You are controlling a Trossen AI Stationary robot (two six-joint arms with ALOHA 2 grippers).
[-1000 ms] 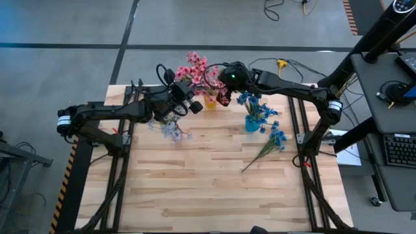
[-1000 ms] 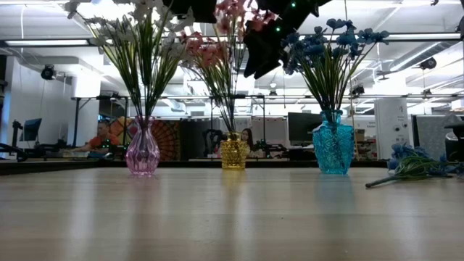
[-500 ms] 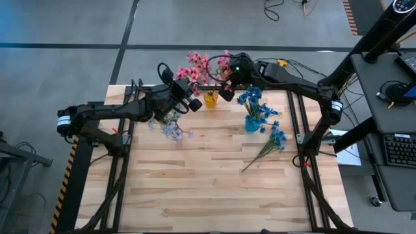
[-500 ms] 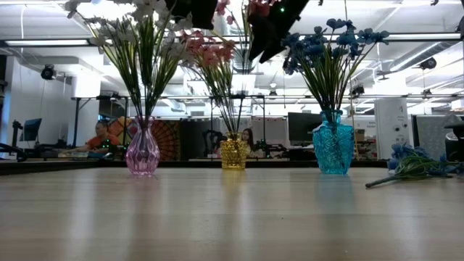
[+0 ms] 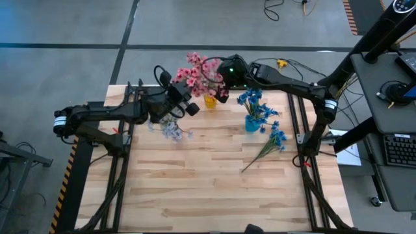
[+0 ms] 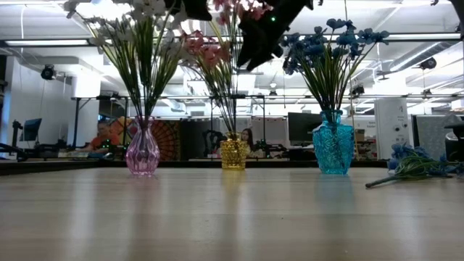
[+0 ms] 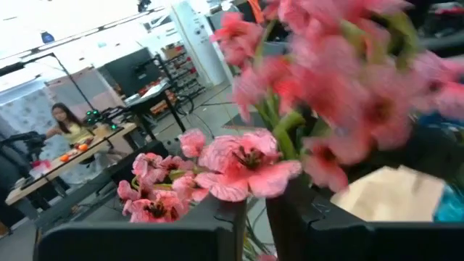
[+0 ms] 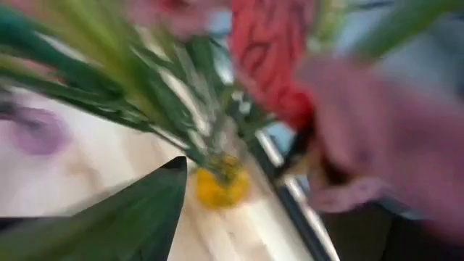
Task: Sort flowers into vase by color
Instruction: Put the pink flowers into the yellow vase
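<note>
Pink flowers (image 5: 198, 70) stand with their stems in the yellow vase (image 6: 233, 152) at the far middle of the table. White-lavender flowers (image 6: 138, 29) stand in the pink vase (image 6: 143, 154), and blue flowers (image 6: 330, 43) in the blue vase (image 6: 333, 148). One blue sprig (image 5: 270, 144) lies flat on the table at the right. My left gripper (image 7: 251, 217) is level beside the pink blossoms, its fingers a narrow gap apart. My right gripper (image 5: 221, 90) hangs open just above the pink flowers, slanting down. My left gripper has pink blossoms (image 7: 246, 163) right over its fingertips in the wrist view, and thin stems show in the narrow gap. I cannot tell whether the fingers touch them.
The three vases stand in a row along the far side. The near half of the wooden table (image 5: 214, 188) holds nothing but the blue sprig's stem end. Beyond the far edge the low view shows seated people and desks.
My right gripper has risen and shifted a little toward the table's far edge, above the pink flowers. The pink blossoms have swayed beneath it.
</note>
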